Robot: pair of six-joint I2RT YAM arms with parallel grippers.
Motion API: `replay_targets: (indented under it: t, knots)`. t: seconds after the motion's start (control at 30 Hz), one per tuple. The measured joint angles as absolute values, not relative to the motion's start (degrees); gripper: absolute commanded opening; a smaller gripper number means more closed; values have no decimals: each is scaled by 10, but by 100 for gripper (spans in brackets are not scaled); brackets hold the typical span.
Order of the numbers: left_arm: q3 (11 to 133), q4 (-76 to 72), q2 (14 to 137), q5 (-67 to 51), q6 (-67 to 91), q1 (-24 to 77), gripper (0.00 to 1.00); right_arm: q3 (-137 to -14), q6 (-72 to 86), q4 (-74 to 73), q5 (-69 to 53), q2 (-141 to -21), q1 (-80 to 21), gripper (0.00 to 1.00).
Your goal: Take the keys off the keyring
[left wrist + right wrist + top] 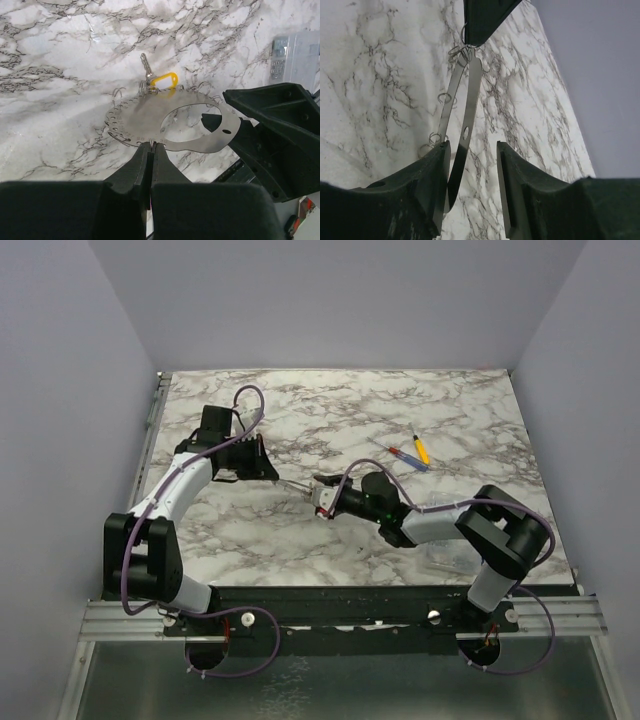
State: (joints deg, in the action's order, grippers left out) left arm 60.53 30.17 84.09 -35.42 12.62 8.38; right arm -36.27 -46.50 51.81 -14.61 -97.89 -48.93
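The keyring (pixel 145 120) is a flat grey metal hoop with small holes and several thin wire rings round its rim. It hangs between my two grippers above the marble table. A small key with a yellow tag (pixel 164 80) hangs at its far rim. My left gripper (pixel 151 146) is shut on the hoop's near rim. My right gripper (pixel 472 150) is open, its jaws either side of the hoop's tab end (pixel 465 132), which lies close to the left finger. In the top view the hoop (pixel 296 483) spans between the left gripper (pixel 266 468) and the right gripper (pixel 322 496).
A yellow-handled stick tool (pixel 421 448) and a red-blue one (pixel 405 456) lie on the table (pixel 330 410) at the right back. A clear plastic box (pixel 295 55) sits by the right arm, near the front right edge.
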Motion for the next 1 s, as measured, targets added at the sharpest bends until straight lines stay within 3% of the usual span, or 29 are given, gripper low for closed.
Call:
replay_targets:
  t: [0.2,0.33,0.37,0.43,0.53,0.57,0.67,1.0]
  knots:
    - [598,306,834,-356,119,84,0,-419,-403,425,-189,-979,-489,38]
    - [593,309,826,-358,115,84,0,-462,-360,360,-208,-979,-489,10]
    - [593,310,822,-358,113,84,5,-469,-352,346,-210,-979,-489,4]
    - [592,315,815,-358,108,84,19,-480,-335,323,-211,-979,-489,1]
    - [592,322,807,-362,97,84,64,-501,-312,280,-213,-973,-483,1]
    - [593,321,804,-363,93,83,76,-509,-304,255,-214,-968,-482,1]
    - [608,330,790,-371,66,79,97,-526,-285,191,-225,-950,-475,1]
    - [719,356,715,-429,-81,69,99,-668,-276,-50,-288,-885,-443,1]
